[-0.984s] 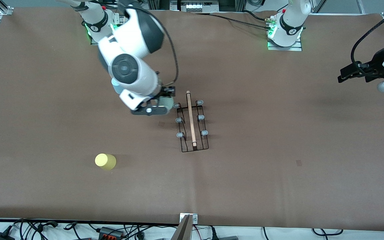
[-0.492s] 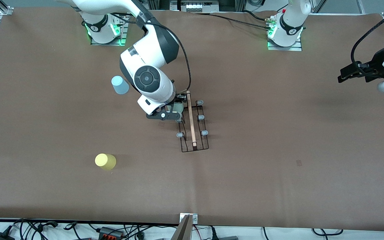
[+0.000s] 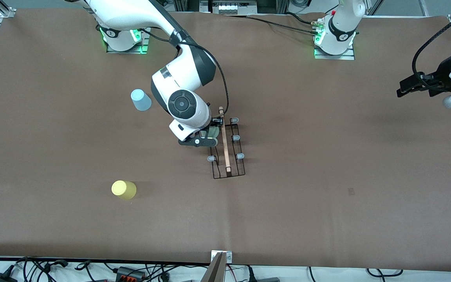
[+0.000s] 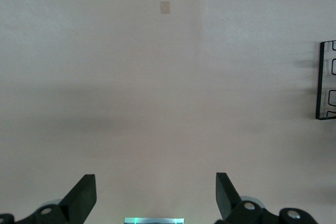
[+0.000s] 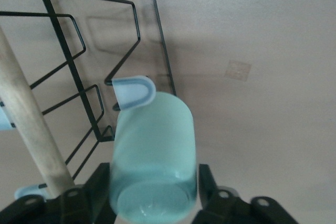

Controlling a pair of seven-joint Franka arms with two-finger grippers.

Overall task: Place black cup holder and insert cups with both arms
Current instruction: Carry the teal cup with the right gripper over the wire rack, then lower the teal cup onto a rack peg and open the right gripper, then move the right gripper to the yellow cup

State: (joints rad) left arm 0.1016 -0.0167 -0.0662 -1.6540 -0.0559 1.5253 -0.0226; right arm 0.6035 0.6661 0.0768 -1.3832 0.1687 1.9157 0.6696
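while your right gripper [image 3: 208,135] hovers over the black cup holder [image 3: 226,145] mid-table, fingers clamped on the mint cup [image 5: 152,156], your left gripper [image 4: 156,195] waits spread apart over bare table [image 4: 157,77] at its own end.

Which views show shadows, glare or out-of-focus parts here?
Front view: even light, green lamp glow at both arm bases, a soft shadow beside the yellow cup. Right wrist view: the mint cup in the right gripper looks slightly soft up close. Left wrist view: washed-out, with a faint shadow band across the table.
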